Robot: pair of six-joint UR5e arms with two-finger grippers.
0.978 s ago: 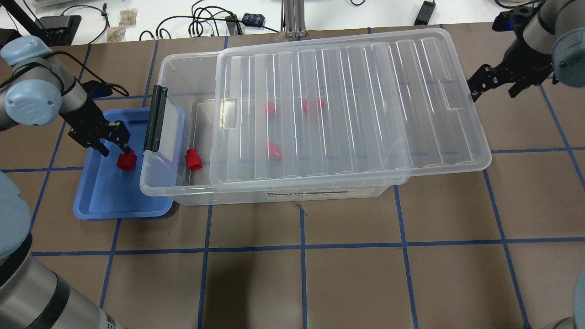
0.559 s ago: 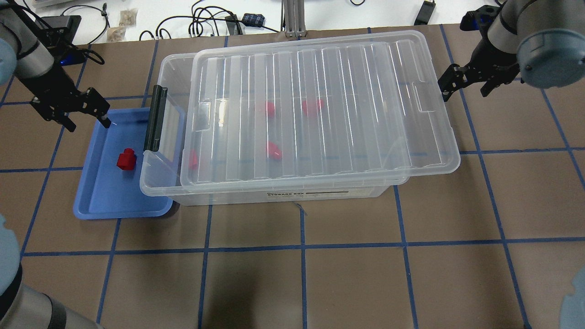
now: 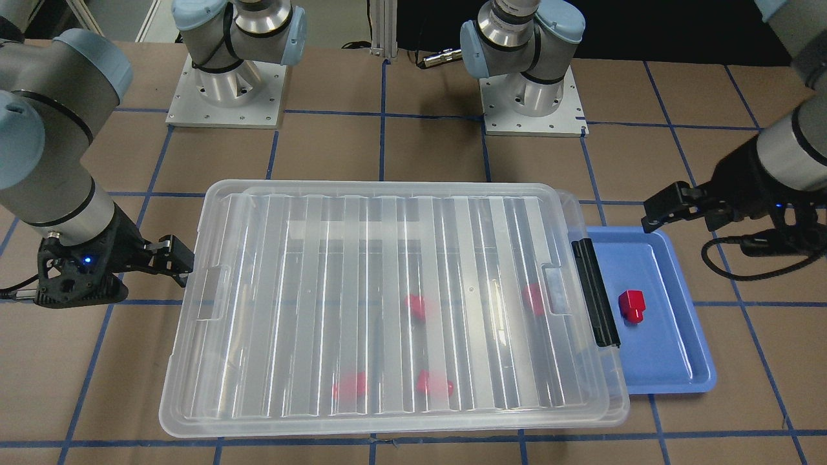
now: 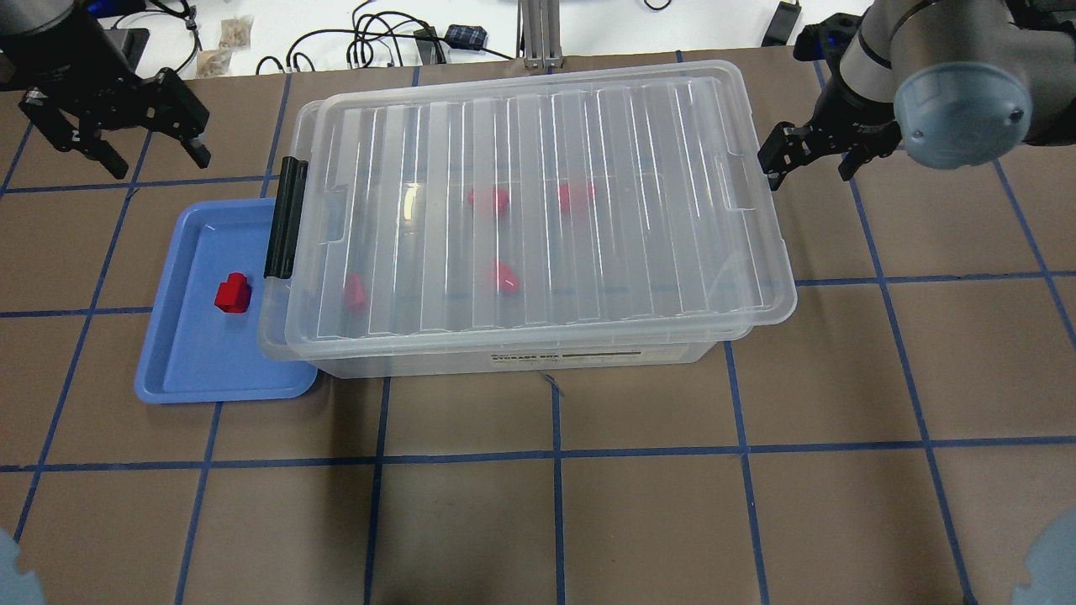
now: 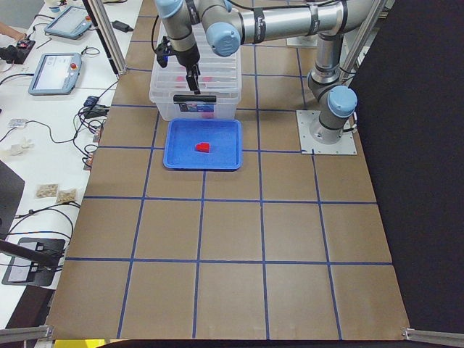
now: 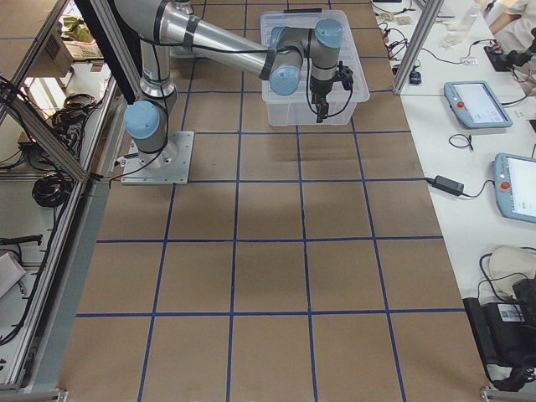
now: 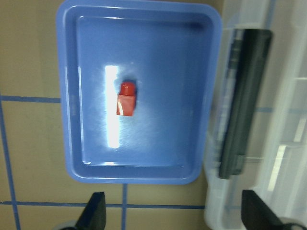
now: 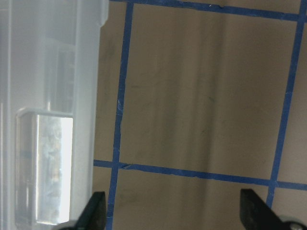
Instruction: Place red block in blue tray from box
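Note:
One red block (image 4: 232,294) lies in the blue tray (image 4: 202,361), also shown in the left wrist view (image 7: 126,98) and the front view (image 3: 631,305). The clear box (image 4: 546,210) stands right of the tray. Its ribbed lid covers it, and the black latch bar (image 4: 286,218) is at the tray end. Several more red blocks (image 4: 504,276) show through the lid. My left gripper (image 4: 155,157) is open and empty, high beyond the tray's far end. My right gripper (image 4: 807,168) is open and empty, just off the lid's right end.
Cables and small devices (image 4: 395,42) lie on the white bench past the table's far edge. The two arm bases (image 3: 226,90) stand behind the box in the front view. The box's left end overlaps the blue tray's right rim (image 7: 211,96).
The lid slid left until it covers the box, and my right gripper followed it left. My left gripper let go of the red block in the tray and moved up and away.

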